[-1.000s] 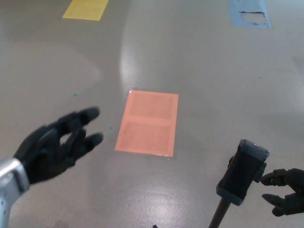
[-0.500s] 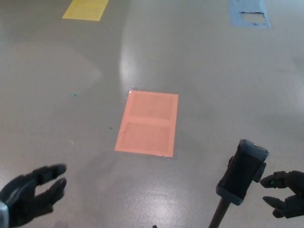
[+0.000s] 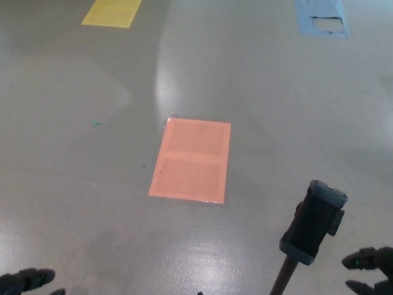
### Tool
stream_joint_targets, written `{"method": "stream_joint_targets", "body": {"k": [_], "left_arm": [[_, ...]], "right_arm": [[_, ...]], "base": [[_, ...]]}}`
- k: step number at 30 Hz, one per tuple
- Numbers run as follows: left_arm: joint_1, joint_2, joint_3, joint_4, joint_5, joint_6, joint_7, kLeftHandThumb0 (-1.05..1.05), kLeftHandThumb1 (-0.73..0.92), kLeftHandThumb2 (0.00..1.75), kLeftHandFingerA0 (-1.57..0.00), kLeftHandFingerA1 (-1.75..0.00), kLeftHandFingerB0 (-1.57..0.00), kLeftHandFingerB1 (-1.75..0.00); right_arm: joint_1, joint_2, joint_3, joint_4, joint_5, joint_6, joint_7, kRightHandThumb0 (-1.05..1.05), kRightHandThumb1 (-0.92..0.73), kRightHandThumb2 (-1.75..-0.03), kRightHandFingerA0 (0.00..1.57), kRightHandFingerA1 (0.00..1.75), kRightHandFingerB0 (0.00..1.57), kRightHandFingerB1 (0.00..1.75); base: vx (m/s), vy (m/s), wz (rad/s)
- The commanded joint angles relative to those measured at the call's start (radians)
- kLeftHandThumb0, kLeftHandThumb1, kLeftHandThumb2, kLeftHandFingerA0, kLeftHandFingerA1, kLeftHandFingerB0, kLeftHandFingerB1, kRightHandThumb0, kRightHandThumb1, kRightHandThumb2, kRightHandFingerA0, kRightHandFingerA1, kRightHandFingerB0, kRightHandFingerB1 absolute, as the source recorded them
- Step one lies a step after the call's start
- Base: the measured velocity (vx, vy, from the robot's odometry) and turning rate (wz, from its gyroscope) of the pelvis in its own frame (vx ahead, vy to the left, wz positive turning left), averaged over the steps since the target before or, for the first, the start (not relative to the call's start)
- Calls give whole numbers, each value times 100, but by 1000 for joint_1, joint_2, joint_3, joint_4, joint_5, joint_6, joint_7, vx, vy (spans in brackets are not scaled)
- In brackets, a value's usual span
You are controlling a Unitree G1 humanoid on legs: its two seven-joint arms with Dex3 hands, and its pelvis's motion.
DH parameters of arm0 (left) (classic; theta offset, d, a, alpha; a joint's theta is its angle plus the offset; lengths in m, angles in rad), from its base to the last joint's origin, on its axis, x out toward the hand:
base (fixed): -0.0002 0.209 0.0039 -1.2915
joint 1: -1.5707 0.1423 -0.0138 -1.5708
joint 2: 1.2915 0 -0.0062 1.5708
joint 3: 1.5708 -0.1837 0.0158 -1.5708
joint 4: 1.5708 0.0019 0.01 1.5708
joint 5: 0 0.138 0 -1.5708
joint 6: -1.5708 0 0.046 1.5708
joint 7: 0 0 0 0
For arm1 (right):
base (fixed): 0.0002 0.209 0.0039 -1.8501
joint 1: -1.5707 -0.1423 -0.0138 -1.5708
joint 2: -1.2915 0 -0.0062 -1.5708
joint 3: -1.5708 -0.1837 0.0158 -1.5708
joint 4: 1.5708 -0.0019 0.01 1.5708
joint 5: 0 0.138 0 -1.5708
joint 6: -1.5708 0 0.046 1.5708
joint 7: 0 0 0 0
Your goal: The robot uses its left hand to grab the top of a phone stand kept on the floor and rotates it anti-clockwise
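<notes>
One head camera, looking steeply down at the floor

You have a single view, so nothing is shared with a second camera. It sits on the robot's head, well above the grey floor (image 3: 258, 92), tilted down and forward. At the frame's centre lies an orange rectangle (image 3: 191, 160); a yellow patch (image 3: 112, 12) is cut by the top edge at 11 o'clock and a blue patch (image 3: 322, 17) at 1 o'clock. Nearest the lens, at 5 o'clock, rises the black phone stand (image 3: 312, 224), its pole leaving the bottom edge. Only fingertips of the left hand (image 3: 27, 281) at 7 o'clock and the right hand (image 3: 371, 271) at 4 o'clock reach your frame.
</notes>
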Motion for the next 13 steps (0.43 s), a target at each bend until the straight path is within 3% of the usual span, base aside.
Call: {"method": "stream_joint_targets", "body": {"k": [1,6,7,8,9,13], "left_arm": [[8,50,-66,66,158,-215,91,-75,56,85,-13,-41,-3,-25],[-6,49,-82,79,174,-226,101,-74,55,84,-13,-41,-4,-26],[5,50,-89,80,181,-232,105,-75,55,85,-11,-40,-6,-27],[11,51,-91,81,185,-236,106,-75,55,85,-11,-40,-6,-27],[23,52,-93,82,188,-243,105,-71,68,60,-22,-31,-6,-24],[38,57,-91,82,193,-258,100,-71,69,60,-21,-30,-6,-24]], "right_arm": [[66,-12,-31,11,34,-32,-26,-63,-66,-87,47,53,8,37],[78,-15,-36,8,28,-42,-24,-61,-66,-89,46,53,7,36],[93,-16,-34,4,25,-45,-25,-54,-80,-63,52,41,13,26],[102,-16,-32,2,22,-48,-25,-54,-80,-63,52,41,13,26],[116,-15,-28,1,17,-55,-29,-54,-80,-63,51,40,13,26],[134,-10,-20,-2,10,-59,-42,-54,-80,-63,53,40,13,27]], "base": [[0,0,0],[0,0,0],[0,0,0],[0,0,0],[0,0,0],[0,0,0]]}}
